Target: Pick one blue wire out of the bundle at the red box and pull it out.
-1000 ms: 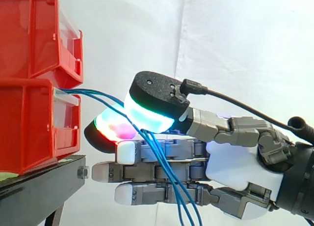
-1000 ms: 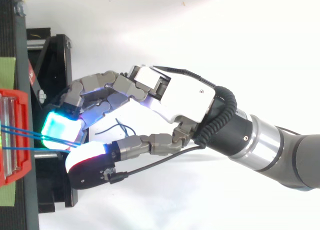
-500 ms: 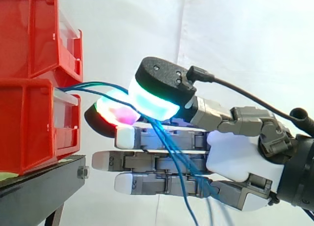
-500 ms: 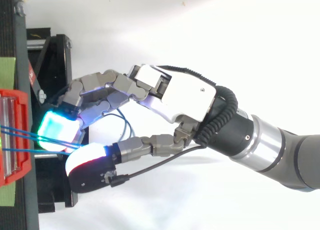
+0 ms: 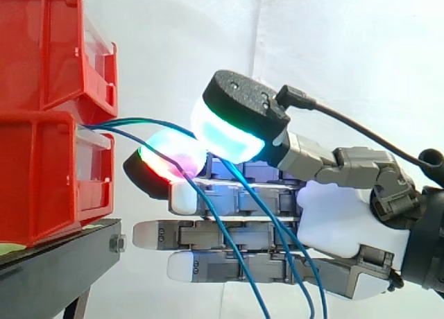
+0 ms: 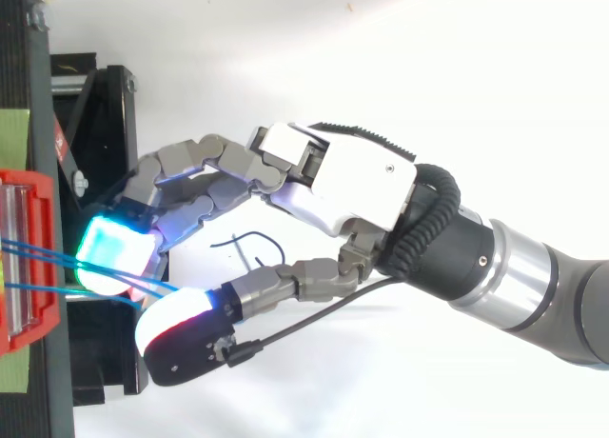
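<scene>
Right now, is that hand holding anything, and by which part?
The hand pinches blue wires between thumb and fingertip pads, just outside the red box.

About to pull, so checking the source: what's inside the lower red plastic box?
Visible: thin blue wires leave over the clear front panel of the lower red plastic box toward the robot hand. Their ends inside are hidden by its red wall.

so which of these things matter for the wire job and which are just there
For the job: blue wires, lower red box, hand.
Just there: upper red box, black stand, white curtain.
</scene>
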You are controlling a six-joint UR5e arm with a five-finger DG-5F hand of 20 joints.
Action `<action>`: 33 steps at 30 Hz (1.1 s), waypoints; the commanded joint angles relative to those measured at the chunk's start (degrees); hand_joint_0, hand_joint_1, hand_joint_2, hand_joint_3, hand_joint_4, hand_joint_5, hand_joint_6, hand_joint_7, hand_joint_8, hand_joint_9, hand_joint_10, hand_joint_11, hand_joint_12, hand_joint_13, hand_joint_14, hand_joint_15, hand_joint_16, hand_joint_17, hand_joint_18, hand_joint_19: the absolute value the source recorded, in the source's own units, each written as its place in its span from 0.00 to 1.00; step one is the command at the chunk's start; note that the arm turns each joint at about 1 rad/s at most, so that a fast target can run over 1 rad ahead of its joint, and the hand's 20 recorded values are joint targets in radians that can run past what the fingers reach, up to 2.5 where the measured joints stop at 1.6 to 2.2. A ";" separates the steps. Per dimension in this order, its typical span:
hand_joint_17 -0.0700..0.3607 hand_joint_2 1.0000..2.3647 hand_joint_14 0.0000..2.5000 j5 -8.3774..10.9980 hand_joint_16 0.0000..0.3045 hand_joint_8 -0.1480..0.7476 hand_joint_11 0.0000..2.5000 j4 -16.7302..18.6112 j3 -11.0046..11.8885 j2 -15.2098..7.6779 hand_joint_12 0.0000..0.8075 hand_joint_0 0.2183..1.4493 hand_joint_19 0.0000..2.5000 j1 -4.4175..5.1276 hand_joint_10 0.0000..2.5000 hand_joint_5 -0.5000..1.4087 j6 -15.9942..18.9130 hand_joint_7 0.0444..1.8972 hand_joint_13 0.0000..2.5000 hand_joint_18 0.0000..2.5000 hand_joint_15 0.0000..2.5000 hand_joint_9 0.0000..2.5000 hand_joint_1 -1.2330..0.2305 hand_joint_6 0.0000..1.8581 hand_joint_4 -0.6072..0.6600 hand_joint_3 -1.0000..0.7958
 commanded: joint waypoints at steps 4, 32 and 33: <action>0.39 0.00 0.01 0.00 0.14 0.46 0.27 -0.43 0.00 0.02 0.45 0.28 0.23 0.14 0.01 0.19 0.19 0.54 0.23 0.25 0.16 0.42 0.35 0.46 0.58 0.30; 0.38 0.01 0.01 0.00 0.14 0.42 0.29 -1.22 0.00 0.02 0.44 0.46 0.19 0.40 0.01 0.15 0.28 0.44 0.21 0.25 0.15 0.34 0.20 0.48 0.58 0.33; 0.38 0.00 0.01 0.00 0.14 0.43 0.29 -1.22 0.00 0.02 0.44 0.46 0.19 0.40 0.01 0.15 0.19 0.44 0.21 0.25 0.15 0.34 0.20 0.48 0.58 0.32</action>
